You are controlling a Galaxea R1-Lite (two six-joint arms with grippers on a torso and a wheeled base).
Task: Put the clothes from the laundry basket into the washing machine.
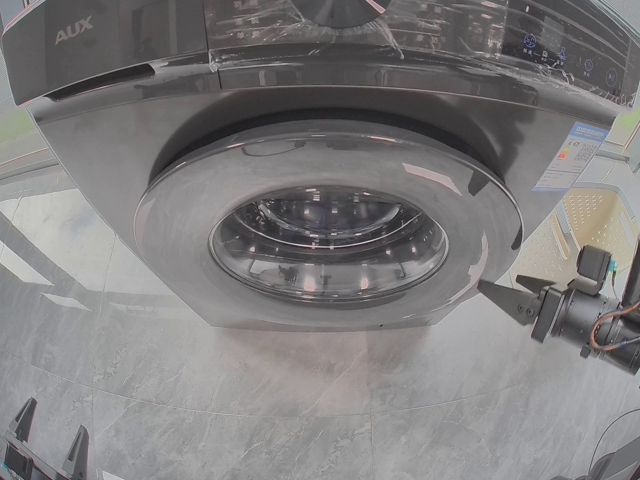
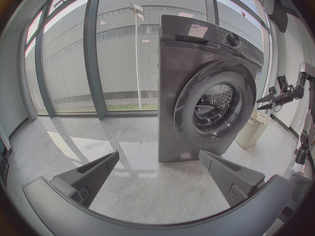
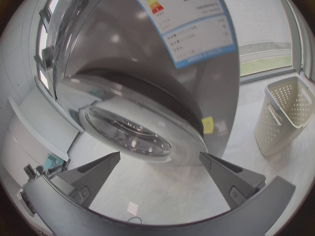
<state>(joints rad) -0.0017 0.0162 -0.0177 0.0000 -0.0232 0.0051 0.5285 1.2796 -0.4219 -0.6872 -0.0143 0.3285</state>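
Note:
The dark grey washing machine (image 1: 320, 101) stands right in front of me, its round glass door (image 1: 200, 221) closed. In the head view my right gripper (image 1: 498, 279) hangs open just off the door's right edge, with nothing between its fingers. The right wrist view shows the same gripper (image 3: 159, 154) close to the door rim (image 3: 183, 141). My left gripper (image 1: 55, 415) is low at the near left, open and empty, well back from the machine (image 2: 197, 92). A cream perforated laundry basket (image 1: 593, 225) stands on the floor to the machine's right; the part of its inside that I can see shows bare walls (image 3: 292, 99).
Grey tiled floor (image 1: 267, 381) spreads open in front of the machine. Tall windows (image 2: 118, 56) run behind and to the left of it. A white wall and counter (image 3: 36, 122) lie on the left side in the right wrist view.

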